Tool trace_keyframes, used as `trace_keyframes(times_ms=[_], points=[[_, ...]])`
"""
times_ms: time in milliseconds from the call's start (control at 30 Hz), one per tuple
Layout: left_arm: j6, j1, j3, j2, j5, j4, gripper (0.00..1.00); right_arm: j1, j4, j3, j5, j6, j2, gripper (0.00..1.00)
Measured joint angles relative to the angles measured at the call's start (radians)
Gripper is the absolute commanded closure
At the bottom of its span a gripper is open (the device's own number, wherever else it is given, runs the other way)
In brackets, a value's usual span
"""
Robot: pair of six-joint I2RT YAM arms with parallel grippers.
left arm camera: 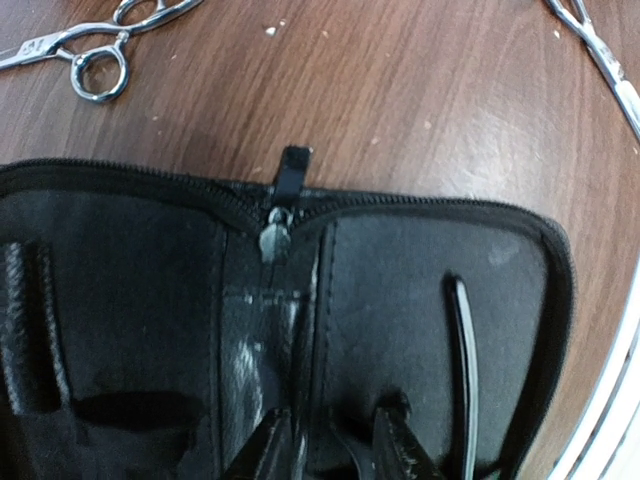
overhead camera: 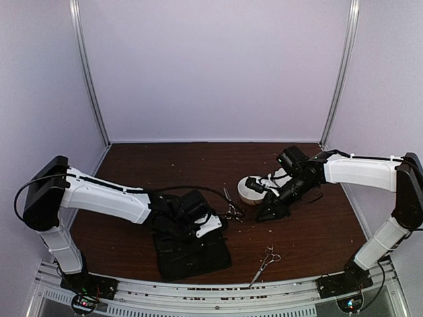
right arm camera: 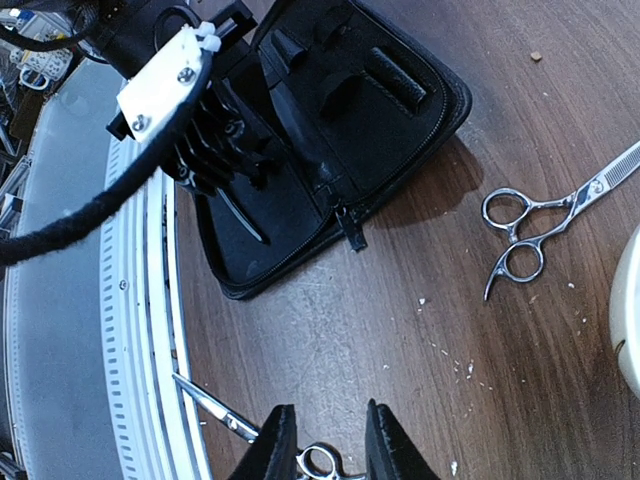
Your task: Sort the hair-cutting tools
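Note:
One pair of silver scissors [overhead camera: 231, 211] lies on the table between the black case and the bowl; it also shows in the left wrist view [left arm camera: 90, 60] and the right wrist view [right arm camera: 540, 225]. A second pair [overhead camera: 266, 261] lies near the front rail. In the right wrist view its ring handle [right arm camera: 320, 462] shows between the fingers of my open right gripper [right arm camera: 328, 445]; I cannot tell whether they touch. A thin dark stick tool [left arm camera: 462, 370] lies inside the open case. My left gripper [left arm camera: 330, 450] is open, low over the case's middle fold, holding nothing I can see.
The flat black zip case [overhead camera: 192, 254] lies open near the front edge, zipper pull [left arm camera: 290, 170] pointing right. A white bowl [overhead camera: 254, 190] stands beside the right gripper [overhead camera: 271, 211]. The metal front rail [right arm camera: 150, 350] runs close to the second scissors. Small crumbs dot the wood.

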Motion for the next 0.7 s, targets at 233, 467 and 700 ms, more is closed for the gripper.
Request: trace_keyframes(times_ms=[233, 467, 700], points=[[0.039, -0.002, 0.014, -0.127, -0.110, -0.083, 0.57, 0.000, -0.021, 0.017, -0.001, -0.017, 0.000, 0.73], [0.095, 0.002, 0.097, -0.245, -0.346, -0.059, 0.25, 0.000, -0.080, 0.062, 0.025, -0.037, 0.000, 0.73], [0.076, 0.071, 0.161, -0.271, -0.412, 0.022, 0.07, 0.000, -0.171, 0.088, 0.085, -0.099, -0.070, 0.67]])
